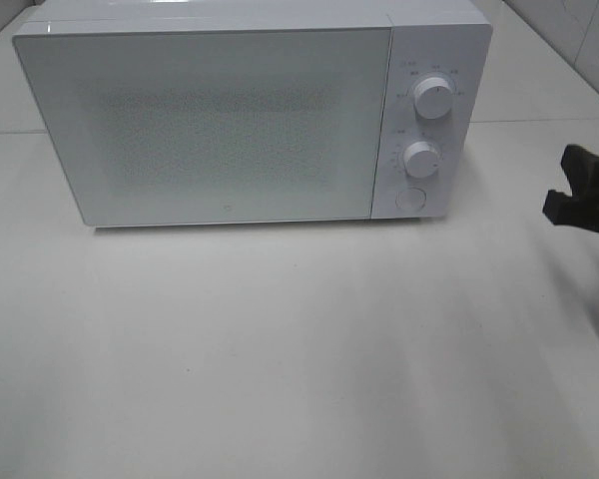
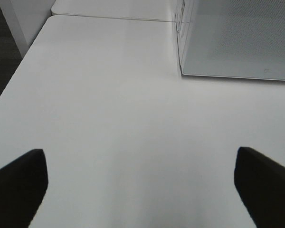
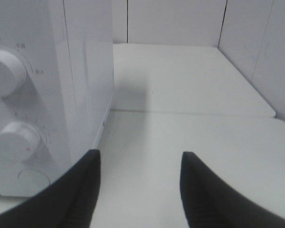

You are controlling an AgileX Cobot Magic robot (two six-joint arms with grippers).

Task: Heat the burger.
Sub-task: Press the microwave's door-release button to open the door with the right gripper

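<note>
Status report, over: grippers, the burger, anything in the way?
Left gripper open, empty, over table. Right gripper open, empty, beside microwave knobs. Burger not in view. Microwave door shut.

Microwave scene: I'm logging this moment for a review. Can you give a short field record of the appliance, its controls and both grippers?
microwave: white, on the table
door: shut
controls: upper knob, lower knob, round button beneath, all right of the door
burger: not visible in any view
left gripper: open, empty, over bare table
right gripper: open, empty, right of the knobs, touching nothing
</note>
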